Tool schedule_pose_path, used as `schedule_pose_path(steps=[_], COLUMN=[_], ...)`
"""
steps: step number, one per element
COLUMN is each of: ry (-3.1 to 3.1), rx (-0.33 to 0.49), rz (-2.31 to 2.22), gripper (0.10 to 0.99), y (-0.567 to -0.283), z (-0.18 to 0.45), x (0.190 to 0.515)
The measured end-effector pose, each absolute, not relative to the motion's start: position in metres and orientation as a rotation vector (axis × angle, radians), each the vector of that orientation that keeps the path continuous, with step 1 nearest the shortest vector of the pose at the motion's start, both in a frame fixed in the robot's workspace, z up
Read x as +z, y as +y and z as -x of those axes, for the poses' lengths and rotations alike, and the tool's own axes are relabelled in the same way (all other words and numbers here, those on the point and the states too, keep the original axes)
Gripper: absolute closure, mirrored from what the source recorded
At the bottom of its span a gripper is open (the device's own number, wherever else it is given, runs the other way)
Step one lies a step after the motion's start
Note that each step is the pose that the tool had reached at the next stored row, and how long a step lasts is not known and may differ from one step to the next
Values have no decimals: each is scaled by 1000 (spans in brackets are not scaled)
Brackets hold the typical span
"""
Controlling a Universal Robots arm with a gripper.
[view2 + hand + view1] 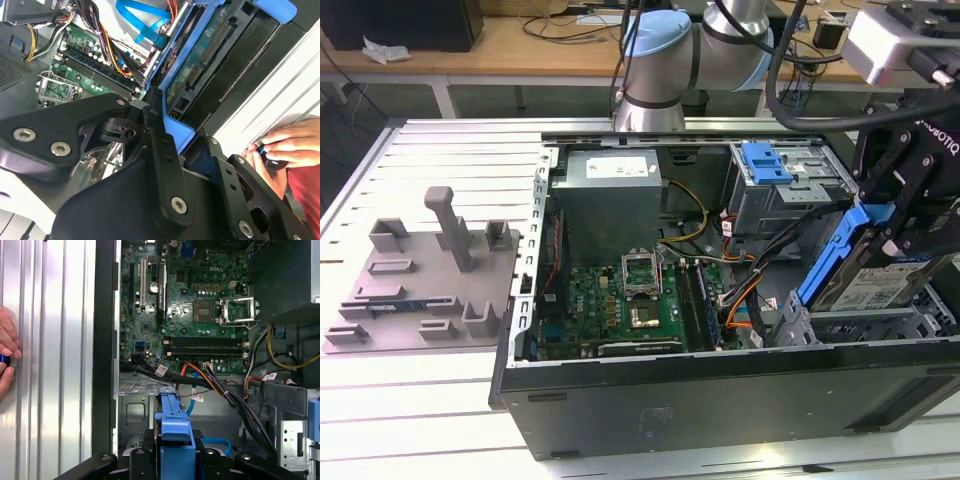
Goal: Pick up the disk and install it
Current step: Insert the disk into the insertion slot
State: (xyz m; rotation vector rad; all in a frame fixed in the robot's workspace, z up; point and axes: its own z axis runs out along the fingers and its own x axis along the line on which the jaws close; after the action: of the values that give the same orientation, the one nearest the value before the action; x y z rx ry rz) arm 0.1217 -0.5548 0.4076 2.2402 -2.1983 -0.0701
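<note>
One disk [876, 283], blue-framed and tilted, sits between the half-open jaws of the single gripper [898, 240], above the drive bay [880, 325] of one open computer case [720, 400]. One grey fixture plate [420, 280] lies well apart.

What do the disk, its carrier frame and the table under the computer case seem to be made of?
The disk: seemingly metal, silver-grey around a white label. Its carrier frame: likely plastic, uniformly bright blue, moulded, slightly glossy. The table: probably aluminium, pale grey, long parallel ribs, soft sheen.
</note>
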Motion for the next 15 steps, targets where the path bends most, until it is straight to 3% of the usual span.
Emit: schedule_pose_path(steps=[15], ry=[-2193], rx=[-70], rz=[-2245], gripper=[722], y=[-555], z=[-122], x=[386])
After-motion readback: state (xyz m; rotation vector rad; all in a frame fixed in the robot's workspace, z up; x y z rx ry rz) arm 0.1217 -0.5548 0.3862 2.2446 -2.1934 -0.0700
